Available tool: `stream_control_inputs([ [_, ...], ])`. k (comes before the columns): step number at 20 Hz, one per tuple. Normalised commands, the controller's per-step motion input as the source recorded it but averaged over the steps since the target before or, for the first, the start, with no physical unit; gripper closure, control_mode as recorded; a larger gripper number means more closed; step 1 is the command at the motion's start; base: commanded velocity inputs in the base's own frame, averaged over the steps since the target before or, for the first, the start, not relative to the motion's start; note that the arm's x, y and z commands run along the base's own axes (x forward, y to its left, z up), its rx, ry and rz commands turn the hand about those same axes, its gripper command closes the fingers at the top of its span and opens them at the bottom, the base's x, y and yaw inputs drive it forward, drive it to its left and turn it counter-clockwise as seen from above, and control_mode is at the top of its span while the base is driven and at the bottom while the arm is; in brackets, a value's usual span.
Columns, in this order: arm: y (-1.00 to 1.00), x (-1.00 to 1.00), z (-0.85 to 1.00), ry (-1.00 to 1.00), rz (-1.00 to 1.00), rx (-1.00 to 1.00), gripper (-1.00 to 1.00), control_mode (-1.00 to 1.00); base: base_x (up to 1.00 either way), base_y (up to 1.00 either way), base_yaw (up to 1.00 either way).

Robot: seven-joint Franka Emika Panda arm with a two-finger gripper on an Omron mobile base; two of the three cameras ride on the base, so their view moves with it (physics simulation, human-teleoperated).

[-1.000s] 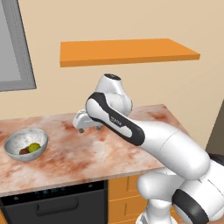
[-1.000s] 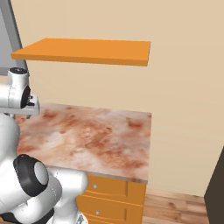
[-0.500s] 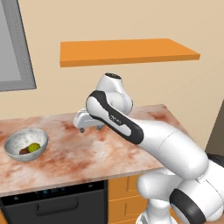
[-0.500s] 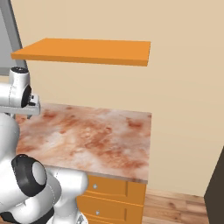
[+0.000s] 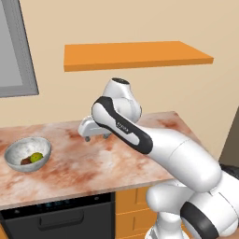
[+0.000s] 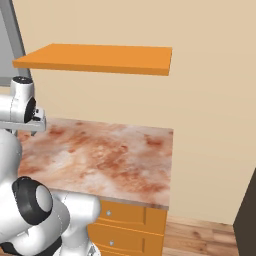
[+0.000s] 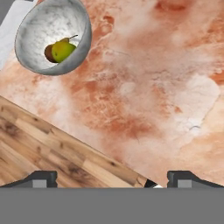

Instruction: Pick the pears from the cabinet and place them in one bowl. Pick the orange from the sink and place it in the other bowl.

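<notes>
Pears (image 7: 60, 50) sit together in the speckled bowl (image 5: 17, 151) on the marble counter (image 5: 70, 163), nothing blocking them. Gripper (image 7: 112, 178) hangs spread wide, empty, above the counter, barely shifted since a second ago.

Marbled reddish counter (image 5: 84, 163) — orange drawers (image 6: 125, 225) (round knobs) beneath.
</notes>
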Motion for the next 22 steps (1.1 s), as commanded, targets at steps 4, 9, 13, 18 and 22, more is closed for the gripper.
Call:
stream_control_inputs([
  [4, 0.00, 0.00, 0.00, 0.00, 0.00, 0.00, -1.00, 1.00, -0.51, -0.01, 0.00],
  [9, 0.00, 0.00, 0.00, 0.00, 0.00, 0.00, -1.00, 1.00, -0.31, 0.27, -0.06],
  [13, 0.00, 0.00, 0.00, 0.00, 0.00, 0.00, -1.00, 1.00, -0.10, 0.63, -0.09],
  [18, 0.00, 0.00, 0.00, 0.00, 0.00, 0.00, -1.00, 1.00, -0.06, 0.66, -0.05],
  [22, 0.00, 0.00, 0.00, 0.00, 0.00, 0.00, -1.00, 1.00, -0.06, 0.68, -0.02],
])
